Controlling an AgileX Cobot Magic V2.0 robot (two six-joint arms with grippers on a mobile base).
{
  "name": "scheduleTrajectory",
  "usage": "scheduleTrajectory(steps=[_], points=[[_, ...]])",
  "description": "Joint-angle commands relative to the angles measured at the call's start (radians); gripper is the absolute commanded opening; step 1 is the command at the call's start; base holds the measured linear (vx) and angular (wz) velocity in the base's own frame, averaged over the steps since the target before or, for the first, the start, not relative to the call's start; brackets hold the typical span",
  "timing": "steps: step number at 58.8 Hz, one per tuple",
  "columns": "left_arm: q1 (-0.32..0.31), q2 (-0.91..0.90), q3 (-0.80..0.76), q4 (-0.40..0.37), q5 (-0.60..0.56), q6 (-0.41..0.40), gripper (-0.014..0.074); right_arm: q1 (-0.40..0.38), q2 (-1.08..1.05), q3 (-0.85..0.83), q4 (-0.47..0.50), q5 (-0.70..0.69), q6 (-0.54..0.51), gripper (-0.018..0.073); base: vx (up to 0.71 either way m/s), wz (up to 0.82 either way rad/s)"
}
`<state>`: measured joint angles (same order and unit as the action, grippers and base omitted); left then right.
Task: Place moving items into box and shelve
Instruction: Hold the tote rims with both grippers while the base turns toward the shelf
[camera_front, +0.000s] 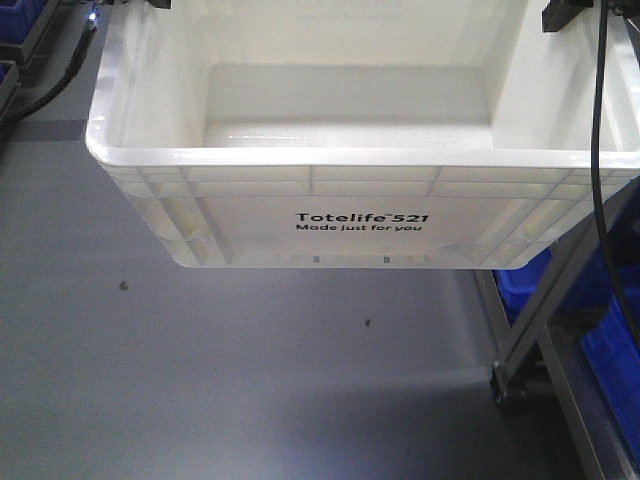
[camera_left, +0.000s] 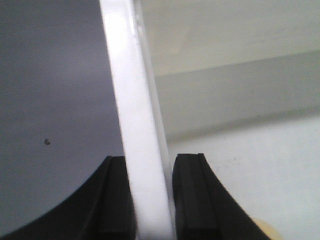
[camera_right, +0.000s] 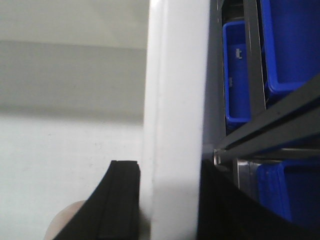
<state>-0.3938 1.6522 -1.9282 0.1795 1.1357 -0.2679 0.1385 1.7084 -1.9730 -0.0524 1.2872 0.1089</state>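
Note:
The box (camera_front: 360, 225), a large white crate printed "Totelife 521", hangs above the grey floor (camera_front: 250, 380). In the left wrist view my left gripper (camera_left: 150, 160) is shut on the box's left rim (camera_left: 135, 100), one black finger (camera_left: 117, 200) outside and one inside. In the right wrist view my right gripper (camera_right: 170, 165) is shut on the right rim (camera_right: 175, 75) in the same way. In the front view only a dark piece of each gripper shows at the top corners. The right wrist view also shows a tan round shape (camera_right: 65, 220) by the right fingers.
A metal shelf frame (camera_front: 540, 320) stands close on the right, holding blue bins (camera_front: 610, 360) and more blue bins (camera_right: 290, 45). A black cable (camera_front: 598, 150) hangs across the box's right side. Further blue bins (camera_front: 15, 20) sit at the far left.

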Motion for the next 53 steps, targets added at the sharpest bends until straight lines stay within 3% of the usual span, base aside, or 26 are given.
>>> scheduleTrajectory(steps=[1, 53], points=[[0.014, -0.060, -0.038, 0.132, -0.081, 0.004, 0.0002, -0.020, -0.064, -0.041, -0.115, 0.001, -0.013, -0.0005, 0.59, -0.01], [0.014, -0.060, -0.038, 0.132, -0.081, 0.004, 0.0002, -0.020, -0.064, -0.041, -0.115, 0.001, -0.013, -0.0005, 0.57, 0.03]])
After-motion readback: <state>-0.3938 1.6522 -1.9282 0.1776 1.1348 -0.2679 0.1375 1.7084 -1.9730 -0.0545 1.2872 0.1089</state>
